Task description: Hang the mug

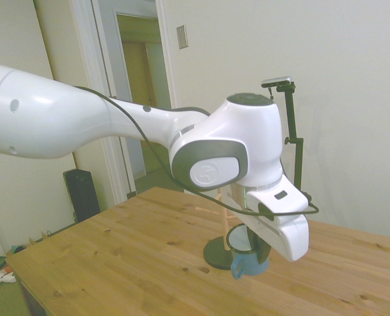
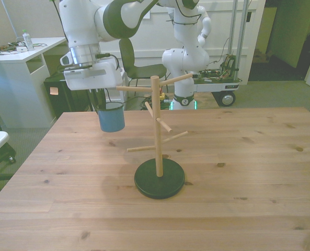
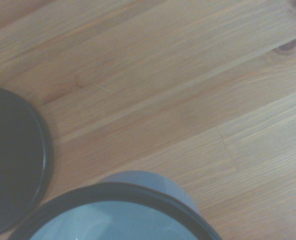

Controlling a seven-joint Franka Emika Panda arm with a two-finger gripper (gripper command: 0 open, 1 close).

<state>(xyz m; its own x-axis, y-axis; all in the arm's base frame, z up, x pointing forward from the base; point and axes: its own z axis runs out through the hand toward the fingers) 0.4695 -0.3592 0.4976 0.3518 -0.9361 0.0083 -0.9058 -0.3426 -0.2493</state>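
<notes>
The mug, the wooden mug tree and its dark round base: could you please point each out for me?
mug [image 2: 112, 119], front view, on its blue side wall.
wooden mug tree [image 2: 157, 125], front view, on the upright post.
dark round base [image 2: 147, 183], front view, on its top face.

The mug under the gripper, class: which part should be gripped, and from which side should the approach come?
Grip the mug by its thin rim wall, coming from above. It hangs upright with its mouth up below the gripper, so the rim is the reachable edge. That probably leaves the loop handle free for a peg of the wooden rack.
</notes>
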